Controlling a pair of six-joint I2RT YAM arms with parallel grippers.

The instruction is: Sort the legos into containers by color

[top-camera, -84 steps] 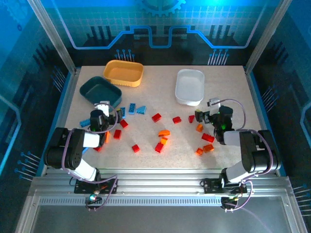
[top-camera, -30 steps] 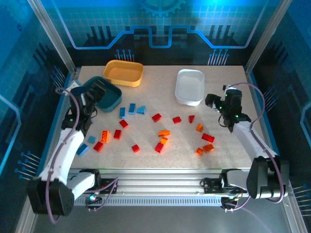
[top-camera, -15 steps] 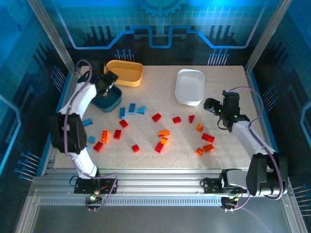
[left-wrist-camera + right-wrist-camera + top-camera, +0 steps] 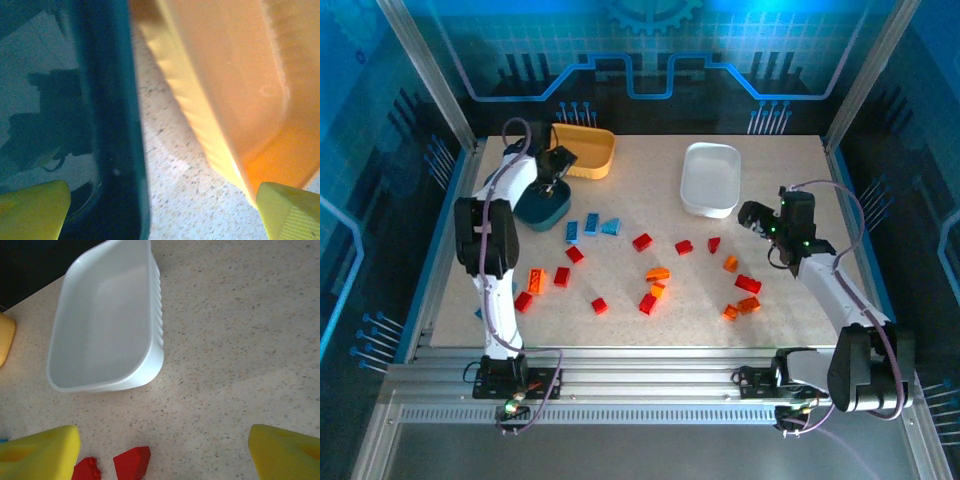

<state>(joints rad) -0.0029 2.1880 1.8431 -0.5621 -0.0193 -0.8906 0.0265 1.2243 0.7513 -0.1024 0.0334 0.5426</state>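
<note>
Red, orange and blue legos lie scattered over the table's middle: blue ones (image 4: 590,225), red ones (image 4: 642,241), orange ones (image 4: 657,273). The dark teal container (image 4: 542,207) sits at the back left, partly under my left arm. The yellow-orange container (image 4: 588,151) is beside it and the white container (image 4: 710,178) at the back right. My left gripper (image 4: 557,165) hangs open and empty over the gap between the teal rim (image 4: 117,130) and the yellow wall (image 4: 200,105). My right gripper (image 4: 752,215) is open and empty, just in front of the white container (image 4: 105,325), with two red bricks (image 4: 132,463) by its left finger.
A raised metal frame borders the table on all sides. Bare speckled tabletop (image 4: 650,190) lies between the yellow and white containers. More red and orange legos (image 4: 747,295) sit beside my right forearm.
My left arm has swung from the left side across the teal container to its far rim beside the yellow one. Both grippers' jaws have narrowed a little. The right gripper shifted slightly.
</note>
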